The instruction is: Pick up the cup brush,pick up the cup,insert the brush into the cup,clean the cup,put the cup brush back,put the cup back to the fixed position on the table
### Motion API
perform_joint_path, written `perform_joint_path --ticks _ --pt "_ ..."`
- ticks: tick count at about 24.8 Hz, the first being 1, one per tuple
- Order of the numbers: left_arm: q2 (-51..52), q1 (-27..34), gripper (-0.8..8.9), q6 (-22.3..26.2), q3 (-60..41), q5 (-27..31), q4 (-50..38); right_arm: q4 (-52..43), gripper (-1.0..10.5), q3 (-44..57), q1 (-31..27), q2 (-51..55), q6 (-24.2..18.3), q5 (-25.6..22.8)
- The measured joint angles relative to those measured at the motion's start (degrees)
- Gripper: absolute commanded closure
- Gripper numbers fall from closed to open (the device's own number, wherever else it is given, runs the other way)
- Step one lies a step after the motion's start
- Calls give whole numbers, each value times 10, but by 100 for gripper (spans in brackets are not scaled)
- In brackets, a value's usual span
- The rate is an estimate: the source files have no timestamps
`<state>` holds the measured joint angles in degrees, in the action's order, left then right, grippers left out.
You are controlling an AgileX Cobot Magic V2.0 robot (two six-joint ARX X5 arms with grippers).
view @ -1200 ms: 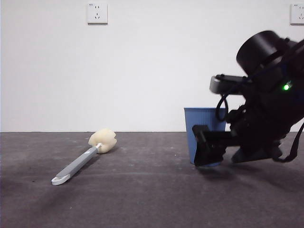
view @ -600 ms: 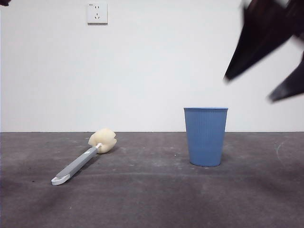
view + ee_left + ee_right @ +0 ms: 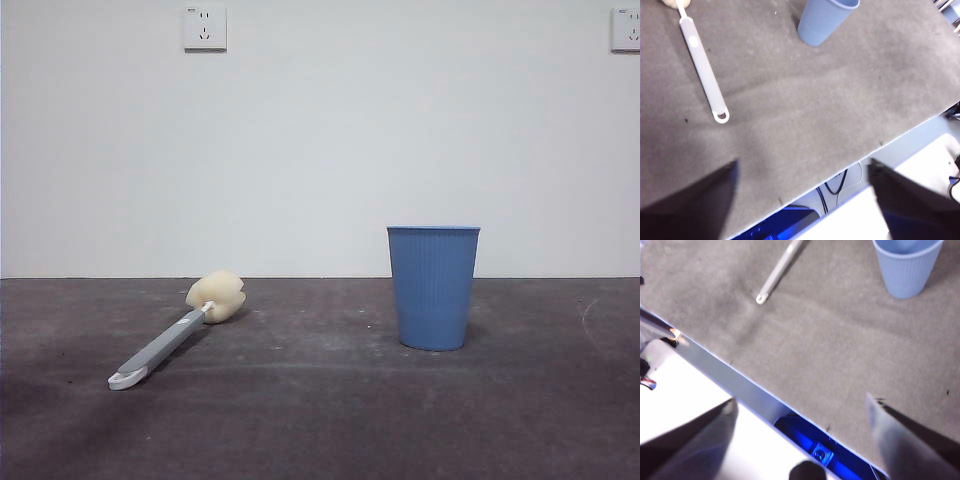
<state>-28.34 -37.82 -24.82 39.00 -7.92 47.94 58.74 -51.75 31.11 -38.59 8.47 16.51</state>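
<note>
The blue ribbed cup (image 3: 433,287) stands upright on the dark grey table (image 3: 320,420), right of centre. It also shows from above as the cup (image 3: 824,20) and the cup (image 3: 907,266). The cup brush (image 3: 178,328) lies flat to the left, its cream sponge head toward the wall and its white loop toward the front. Its grey handle (image 3: 702,67) and its handle (image 3: 780,269) show in both wrist views. My left gripper (image 3: 802,200) and right gripper (image 3: 800,437) hang open high above the table's front edge, far from both things. Neither arm appears in the front view.
Two wall sockets (image 3: 205,27) sit high on the white wall behind. The table's front edge (image 3: 850,162) runs below both grippers, with cables and a blue-lit frame (image 3: 820,452) beyond it.
The dark arm that stood against the cup a second ago has let it go, risen up to the right and left the front view. The cup and brush have not moved.
</note>
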Motion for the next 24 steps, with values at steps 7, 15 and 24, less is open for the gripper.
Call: perform_joint_path --ticks 7,15,24 --pt "0 0 822 2 0 0 4 9 959 0 0 0 -8 0" --pt "0 0 821 3 0 1 4 8 957 0 0 0 -10 -1" --pt "0 0 817 3 0 2 4 8 945 0 0 0 -10 -2"
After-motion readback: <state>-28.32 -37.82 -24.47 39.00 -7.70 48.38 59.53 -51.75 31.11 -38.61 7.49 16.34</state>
